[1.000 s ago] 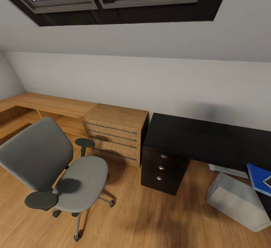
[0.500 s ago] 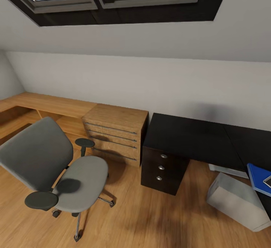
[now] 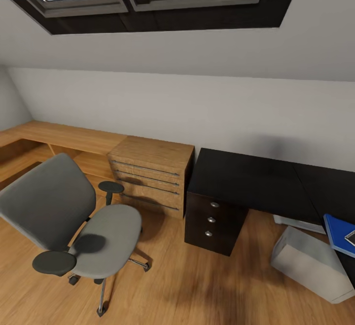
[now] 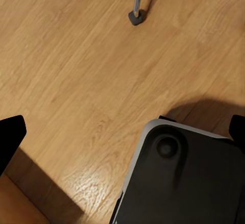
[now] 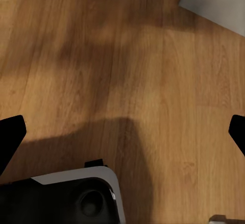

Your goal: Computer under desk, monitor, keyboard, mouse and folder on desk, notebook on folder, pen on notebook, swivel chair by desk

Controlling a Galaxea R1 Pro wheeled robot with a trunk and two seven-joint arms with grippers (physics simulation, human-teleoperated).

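While both hands point at wood floor [image 5: 153, 81], left hand [image 4: 122, 127] and right hand [image 5: 122, 127] spread wide, empty. Swivel chair [image 3: 74, 221] stands left, well apart from counter [image 3: 246, 179]. Folder [image 3: 337, 231] lies on counter's right end, notebook [image 3: 350, 237] atop; computer [image 3: 310, 263] below. All far from hands.

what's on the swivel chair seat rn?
The grey padded swivel chair has a bare seat in head view. The bright blue folder already lies on the matte black desk, something dark-edged atop it, cropped.

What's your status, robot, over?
Both grippers open, empty. Swivel chair left of the desk, seat bare. Folder on desk. Floor between open.
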